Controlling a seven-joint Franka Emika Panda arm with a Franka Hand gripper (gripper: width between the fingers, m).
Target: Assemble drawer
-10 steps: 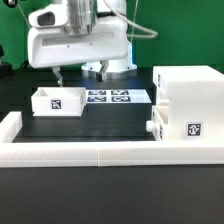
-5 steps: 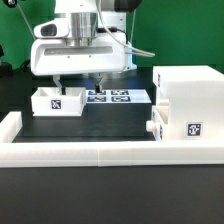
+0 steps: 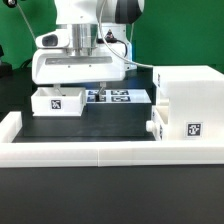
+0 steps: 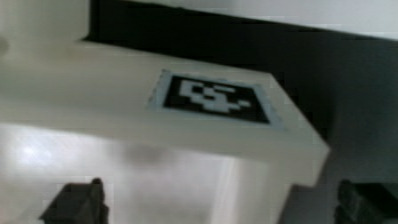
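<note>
Away from the casing (image 3: 185,103), toward the exterior view's left, your hand (image 3: 78,88) has dropped over the last second to just above the loose tray (image 3: 57,101). Its fingers are spread wide and grip nothing, so that looks like a pickup lining up. Count one casing and two trays, the second tray (image 3: 156,122) hard against the casing, plus one marker board (image 3: 110,97) on the worktop (image 3: 100,125).

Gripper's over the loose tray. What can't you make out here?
- Whether the gripper touches the tray: wrist view blurred, exterior view too small.
- Tray's inside: exterior view, hidden by its front wall; wrist view blurred.
- Second tray: exterior view, casing hides all but its knobbed front.
</note>
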